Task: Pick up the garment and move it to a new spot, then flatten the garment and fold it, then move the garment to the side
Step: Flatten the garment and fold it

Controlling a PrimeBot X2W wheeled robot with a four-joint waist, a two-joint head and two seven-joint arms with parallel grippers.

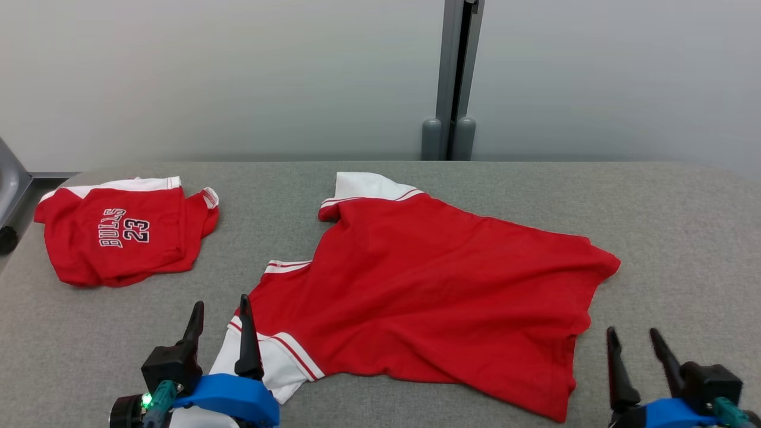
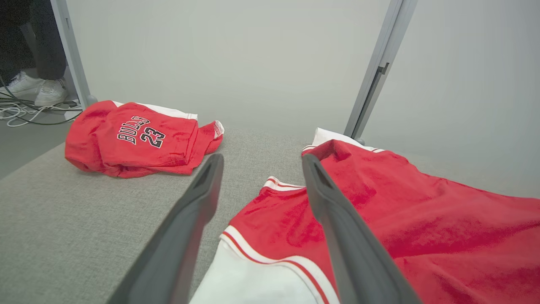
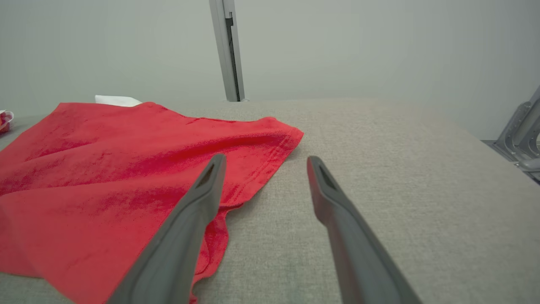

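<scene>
Head view: red garment [image 1: 428,285] is lying spread out and wrinkled mid grey table [image 1: 684,238]. Left gripper [image 1: 221,302] is sitting at its near white sleeve, jaws standing apart and gripping nothing, with one finger overlapping the sleeve edge. Right gripper [image 1: 632,331] is sitting just beside the hem corner, jaws apart, over bare table. Folded red jersey [image 1: 125,235] is lying well apart, far left.
</scene>
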